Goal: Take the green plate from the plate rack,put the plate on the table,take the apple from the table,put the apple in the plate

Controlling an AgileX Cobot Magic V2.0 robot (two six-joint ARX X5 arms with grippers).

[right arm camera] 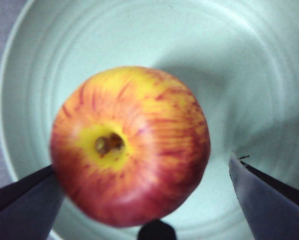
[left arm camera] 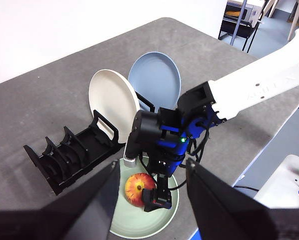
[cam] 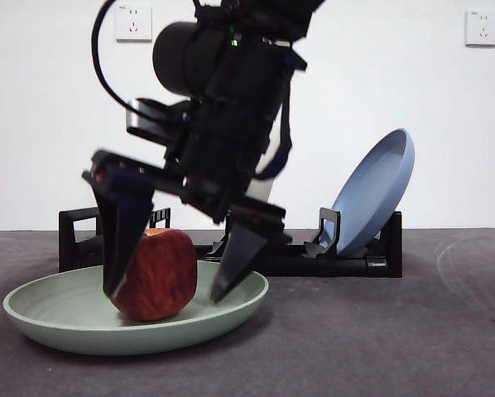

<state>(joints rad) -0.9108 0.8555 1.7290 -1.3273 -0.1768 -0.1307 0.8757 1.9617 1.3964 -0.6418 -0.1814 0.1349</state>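
From the front, the apple (cam: 155, 275) sits in the green plate (cam: 231, 308) on the table (cam: 396, 331), with the right gripper (cam: 175, 289) spread around it. One jaw touches or nearly touches it.

The left wrist view shows the left gripper (left arm camera: 149, 200) spread, waiting high above the plate rack (left arm camera: 74, 155).

The right wrist view shows a firm, smooth, round apple (right arm camera: 129, 145), likely to roll; its widest sides seem the best hold.

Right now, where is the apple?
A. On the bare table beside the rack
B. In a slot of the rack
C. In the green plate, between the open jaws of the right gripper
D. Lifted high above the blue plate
C: the apple sits in the green plate, and the right gripper has its jaws spread on either side of it.
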